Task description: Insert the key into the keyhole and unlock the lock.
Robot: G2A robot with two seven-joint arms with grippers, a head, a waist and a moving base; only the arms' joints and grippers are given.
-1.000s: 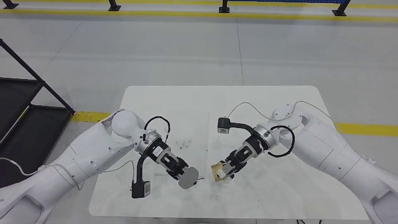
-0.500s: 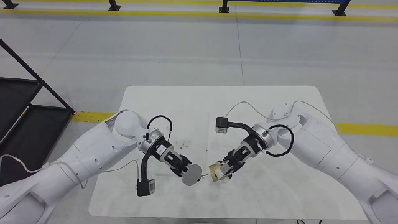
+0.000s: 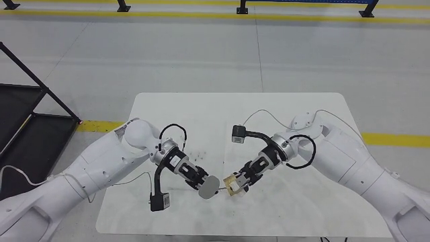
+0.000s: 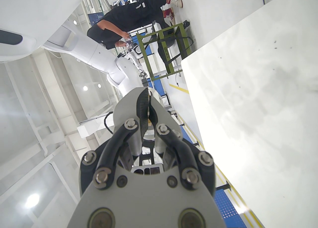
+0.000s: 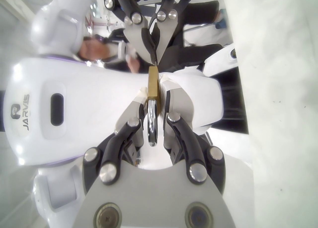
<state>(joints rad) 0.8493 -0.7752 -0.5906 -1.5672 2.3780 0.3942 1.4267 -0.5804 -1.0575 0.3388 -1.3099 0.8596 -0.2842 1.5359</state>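
My right gripper [image 5: 152, 92] is shut on a brass padlock [image 5: 152, 82], whose silver shackle [image 5: 152, 124] points back between the fingers. In the top view the padlock [image 3: 233, 185] hangs high above the white table [image 3: 302, 121] near its front middle. Facing it, my left gripper [image 5: 152, 47] is shut on the key [image 5: 153, 60], a thin metal blade whose tip meets the padlock's end face. Whether the tip is inside the keyhole is hidden. In the left wrist view my left gripper [image 4: 149, 104] has its pads pressed together, the key edge-on between them. From above, my left gripper [image 3: 209, 187] almost touches the padlock.
A few small dark specks [image 3: 198, 154] lie on the table behind the left gripper. A black rack [image 3: 27, 128] stands on the floor off the table's left side. The table's far half and right side are bare.
My left gripper has moved right towards the padlock, closing the gap between key and lock. The right gripper with the padlock has shifted slightly left.
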